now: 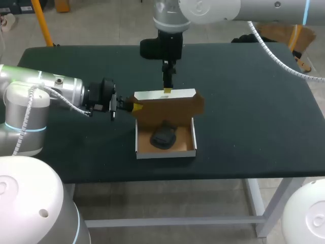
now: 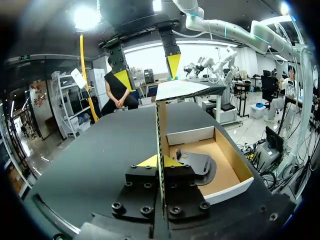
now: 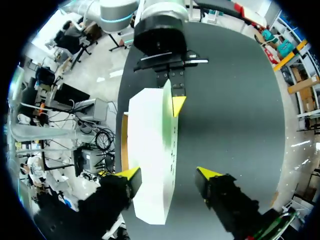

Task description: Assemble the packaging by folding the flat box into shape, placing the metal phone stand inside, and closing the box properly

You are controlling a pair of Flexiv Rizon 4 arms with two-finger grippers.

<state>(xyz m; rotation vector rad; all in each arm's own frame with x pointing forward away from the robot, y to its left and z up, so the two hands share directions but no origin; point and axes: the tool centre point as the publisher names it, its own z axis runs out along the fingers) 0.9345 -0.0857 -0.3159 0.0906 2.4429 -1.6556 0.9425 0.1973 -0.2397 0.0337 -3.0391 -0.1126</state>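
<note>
**Bring the lid down square over the stand**

The phone stand [image 1: 163,137] lies in the box [image 1: 165,154] on the surface [image 1: 254,101], with the lid [image 1: 170,109] upright. The left gripper [image 1: 131,107] pinches the side flap [image 2: 161,130]. The right gripper [image 3: 167,173] is spread astride the lid's top edge. Tuck the flap inward first, then press evenly

One table [image 1: 254,112], one cardboard box [image 1: 170,108], one phone stand [image 1: 163,137], two arms: left arm [image 1: 51,90] and right arm [image 1: 213,10].
</note>
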